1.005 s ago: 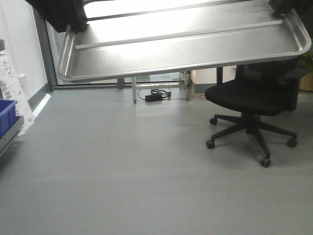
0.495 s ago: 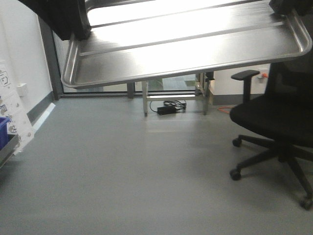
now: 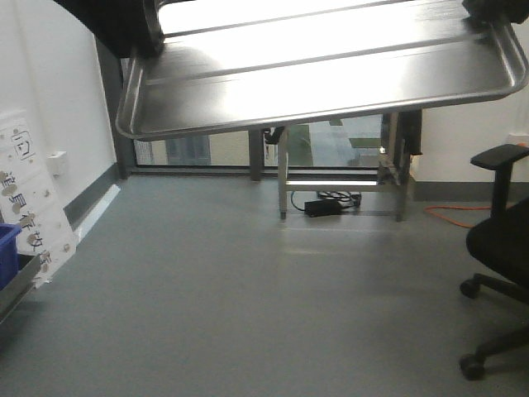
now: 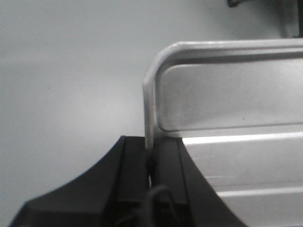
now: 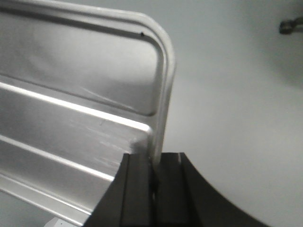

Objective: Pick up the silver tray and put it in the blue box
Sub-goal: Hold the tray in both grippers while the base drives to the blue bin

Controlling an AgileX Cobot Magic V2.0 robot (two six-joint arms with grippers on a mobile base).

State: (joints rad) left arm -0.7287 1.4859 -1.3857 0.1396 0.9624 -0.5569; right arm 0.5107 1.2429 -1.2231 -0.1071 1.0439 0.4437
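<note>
The silver tray [image 3: 331, 74] hangs in the air across the top of the front view, tilted, with its ridged floor showing. My left gripper [image 3: 136, 33] is shut on its left rim and my right gripper [image 3: 492, 10] is shut on its right rim. In the left wrist view the gripper [image 4: 151, 144] clamps the rim of the tray [image 4: 227, 104] near a rounded corner. In the right wrist view the gripper [image 5: 155, 158] clamps the rim of the tray [image 5: 71, 80] the same way. Only a corner of the blue box [image 3: 7, 252] shows, at the left edge.
A black office chair [image 3: 504, 248] stands at the right. A metal frame [image 3: 339, 157] with a black power adapter [image 3: 322, 207] stands before the glass wall, and an orange cable [image 3: 455, 211] lies to its right. A white labelled panel [image 3: 29, 207] leans at the left. Grey floor [image 3: 248, 306] fills the foreground.
The whole scene has slid to the right: the chair is now at the right edge and the metal frame is near the middle. The blue box shrinks at the left edge. Both grippers still hold the tray.
</note>
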